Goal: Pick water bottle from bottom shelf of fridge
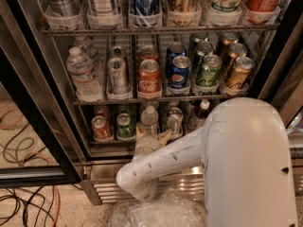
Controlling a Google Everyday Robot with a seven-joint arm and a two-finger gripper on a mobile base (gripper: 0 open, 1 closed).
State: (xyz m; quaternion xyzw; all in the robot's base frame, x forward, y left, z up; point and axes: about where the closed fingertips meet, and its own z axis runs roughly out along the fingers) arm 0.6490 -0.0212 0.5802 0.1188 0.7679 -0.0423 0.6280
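The water bottle [149, 119], small and clear with a white cap, stands upright in a middle lane of the bottom shelf [110, 142], a wire rack in the fridge [45, 126]. My gripper [150, 138] is at the front of that lane, right at the lower part of the bottle, at the end of my white arm [180, 157] reaching in from the lower right. The bottle's base is hidden behind the gripper.
A red can [100, 127], a green can [125, 126] and a silver can [174, 120] flank the bottle; a dark-drink bottle [201, 111] stands further right. The rack above holds a ribbed clear bottle [83, 74], a Coca-Cola can [149, 77] and a Pepsi can [180, 73]. Cables [26, 207] lie on the floor at left.
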